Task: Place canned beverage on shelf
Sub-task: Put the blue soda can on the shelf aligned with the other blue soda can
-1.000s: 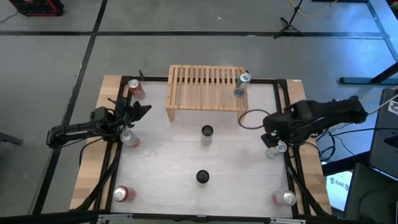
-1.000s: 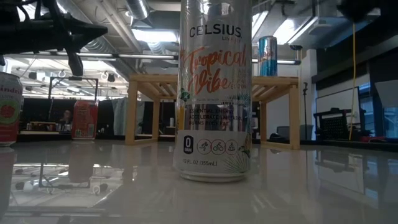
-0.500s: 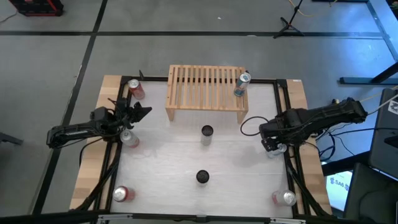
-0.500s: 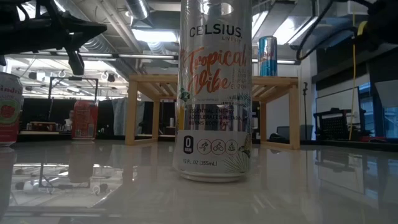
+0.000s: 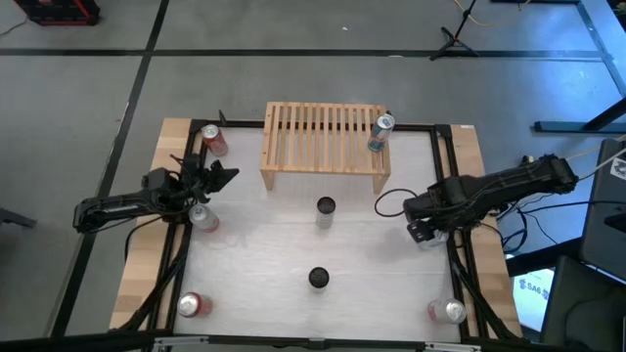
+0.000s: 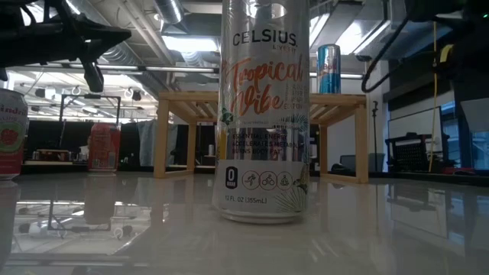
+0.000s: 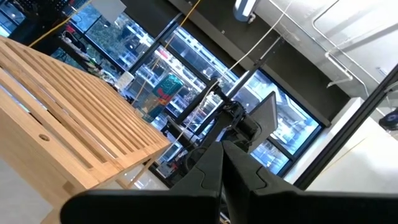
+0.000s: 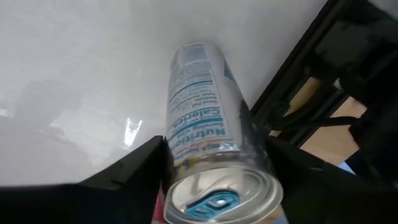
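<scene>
Left claw [image 5: 221, 176] hangs over the tabletop's [image 5: 264, 244] left edge, fingers pressed together on nothing, with a can [image 5: 202, 216] just near of it. It is only waiting. A red can [image 5: 211, 139] stands at the far left corner, another [image 5: 190, 305] at the near left.

Centre: the shelf [image 5: 323, 147] sits at the far side, and one blue can [image 5: 380, 132] already stands on its right end. Two dark-topped cans [image 5: 325, 208] wait mid-table, the nearer one [image 5: 319, 278] right in front of the low camera.

On the right edge is the action. The right claw [image 5: 423, 231] is down over the white can [image 8: 202, 118], a finger [image 8: 134, 165] on either side of its upper body. The jaws stand wide and look to be closing in, though I can't tell whether they have gripped it.

The risk, as I judge it, is that a high grip on a slick, tall can could let it swing or slip on the lift. It must also be set down clear of the blue can or it may knock it over. One more can [image 5: 448, 311] stands near right.
</scene>
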`<state>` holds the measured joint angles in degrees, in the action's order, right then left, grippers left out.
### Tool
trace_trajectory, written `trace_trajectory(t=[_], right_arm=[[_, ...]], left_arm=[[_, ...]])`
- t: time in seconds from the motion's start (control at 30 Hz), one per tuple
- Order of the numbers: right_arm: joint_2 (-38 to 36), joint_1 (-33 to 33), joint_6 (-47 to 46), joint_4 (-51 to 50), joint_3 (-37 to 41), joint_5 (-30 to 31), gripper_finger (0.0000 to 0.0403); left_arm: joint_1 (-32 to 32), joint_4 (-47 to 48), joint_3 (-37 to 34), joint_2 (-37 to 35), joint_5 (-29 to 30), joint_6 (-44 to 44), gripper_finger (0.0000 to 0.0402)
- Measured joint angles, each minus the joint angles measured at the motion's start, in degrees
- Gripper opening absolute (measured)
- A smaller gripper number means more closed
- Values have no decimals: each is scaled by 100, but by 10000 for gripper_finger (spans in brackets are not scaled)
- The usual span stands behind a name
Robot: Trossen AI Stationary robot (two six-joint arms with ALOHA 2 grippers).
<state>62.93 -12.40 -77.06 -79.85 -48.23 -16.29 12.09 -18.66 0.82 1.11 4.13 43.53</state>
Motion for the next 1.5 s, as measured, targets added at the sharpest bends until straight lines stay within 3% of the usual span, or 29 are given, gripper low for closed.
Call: trace_trajectory(t=[0.1, 0.63, 1.17, 1.27, 1.5], right_arm=[[-8, 0, -23, 9, -2, -16, 205], [300, 4, -1016, 476, -871, 369, 205], [2086, 70, 262, 767, -1652, 468, 205], [2168, 126, 344, 805, -1737, 495, 223], [2156, 173, 629, 849, -1908, 762, 313]], left_arm=[[-1, -2, 0, 1, -1, 2, 0], [0, 14, 0, 1, 1, -16, 0], [1, 123, 0, 1, 1, -18, 0], [1, 124, 0, -1, 2, -18, 0], [1, 123, 0, -1, -21, -18, 0]])
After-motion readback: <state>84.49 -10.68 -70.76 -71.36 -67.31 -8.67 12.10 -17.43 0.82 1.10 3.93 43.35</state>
